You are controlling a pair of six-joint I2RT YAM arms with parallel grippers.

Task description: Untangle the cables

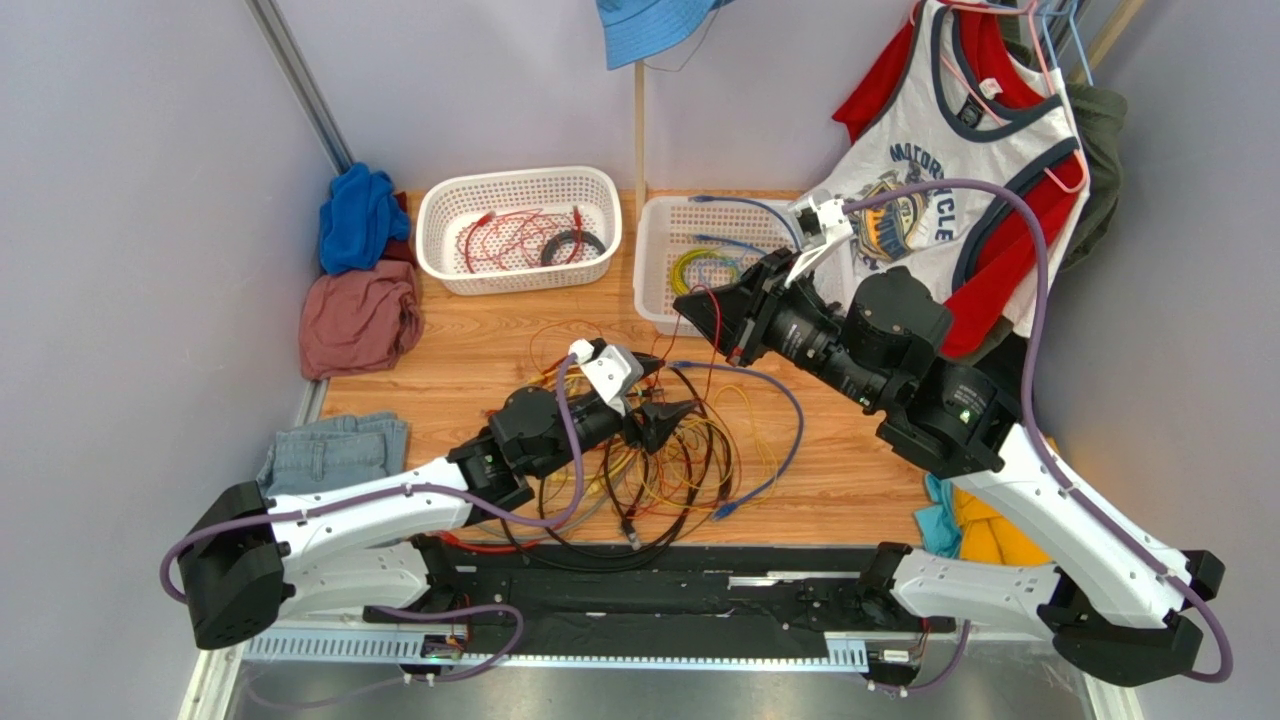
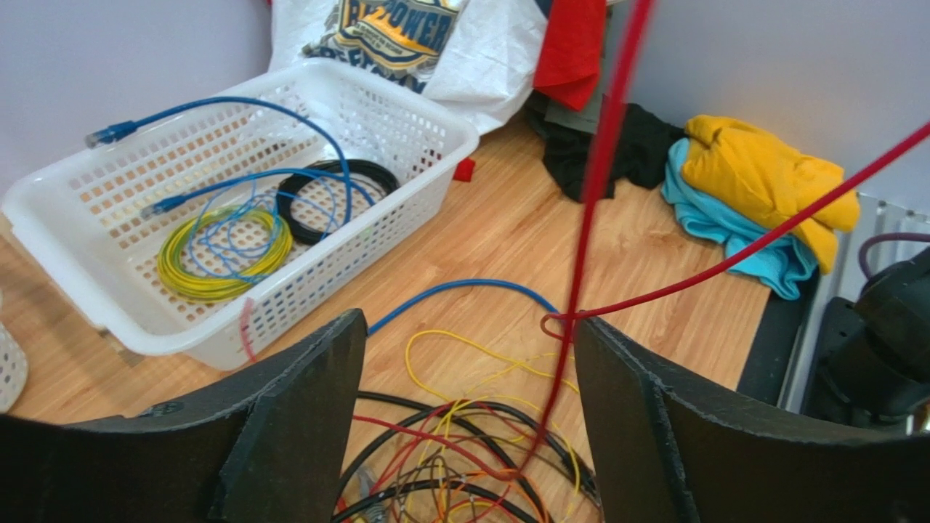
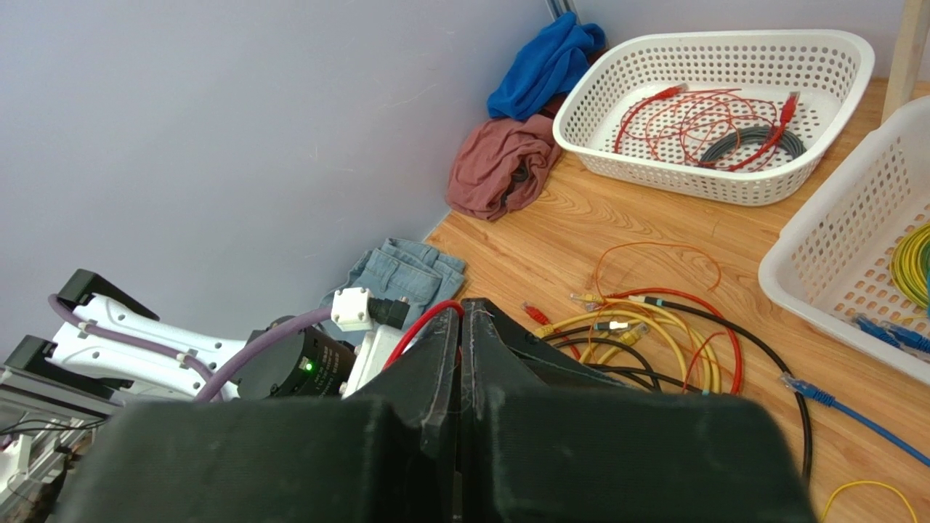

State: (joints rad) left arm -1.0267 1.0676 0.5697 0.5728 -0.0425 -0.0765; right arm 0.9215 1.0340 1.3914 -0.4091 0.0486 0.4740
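Partway, by my judgement: the left basket (image 1: 519,177) at the table's (image 1: 451,375) far edge already holds loose red leads and a dark coil. The left gripper (image 2: 467,321) hangs over the tangle with its fingers spread, gripping nothing. The red cable (image 2: 595,163) passes between them. The cables (image 1: 661,465) lie knotted, black, yellow, orange and red, by the middle of the near edge, so most of the sorting is left. One blue lead loops out toward the right edge. The right basket (image 1: 649,278), also at the far edge, holds a yellow-green coil, a black coil and blue leads. The right gripper (image 3: 461,321), fingers pressed together, pinches the red cable, which hangs slack, long axis climbing from the tangle toward the far right.
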